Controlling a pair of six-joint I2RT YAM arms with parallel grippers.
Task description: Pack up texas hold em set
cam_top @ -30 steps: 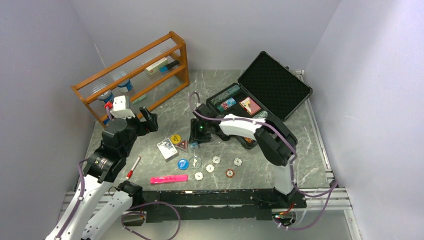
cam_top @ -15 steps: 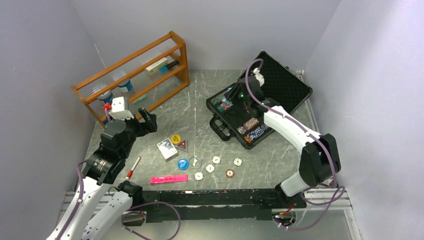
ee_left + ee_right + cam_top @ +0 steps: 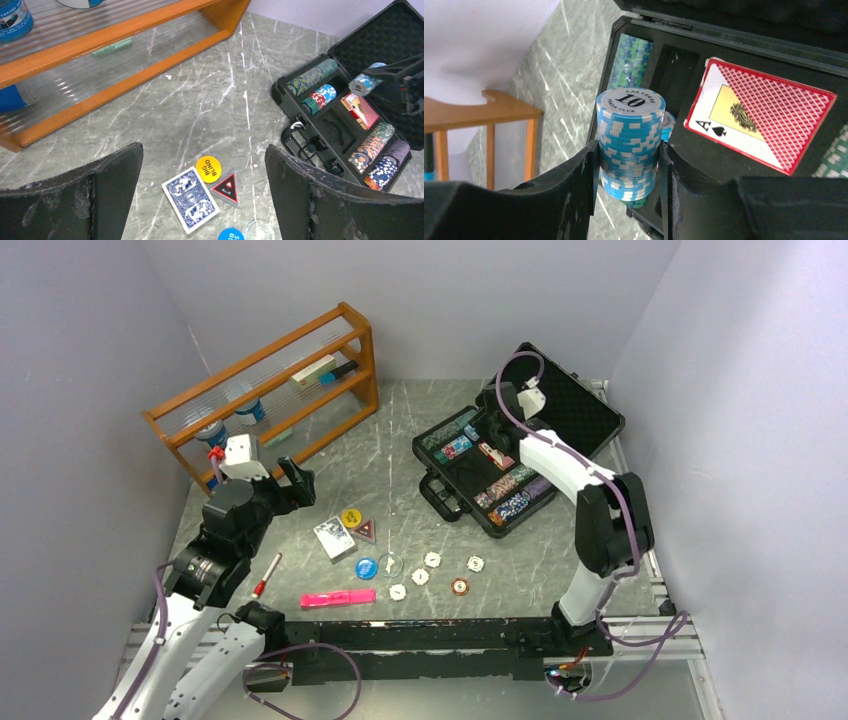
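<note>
The right end effector (image 3: 629,167) is clenching a cylindrical stack of light blue and white striped chips (image 3: 630,135) between its black padded fingers. It is holding the stack above the open black case (image 3: 565,412) at the far right of the marbled grey counter (image 3: 400,450). The case's lid (lined with dimpled foam) is leaning back. Its tray is holding rows of ridged multicoloured chips (image 3: 512,502) and a red-backed deck (image 3: 764,117), an ace-of-spades corner showing at its edge.

The left end effector (image 3: 202,150) is hanging released, jaws spread wide, near a slatted wooden rack (image 3: 125,60). Below it a rectangular blue-backed deck (image 3: 191,199), a round yellow button (image 3: 208,168) and a dark triangular marker (image 3: 227,186) are lying on the counter. Small white discs (image 3: 432,559) are sitting nearer the arms' bases, beside a round blue button (image 3: 366,566).
</note>
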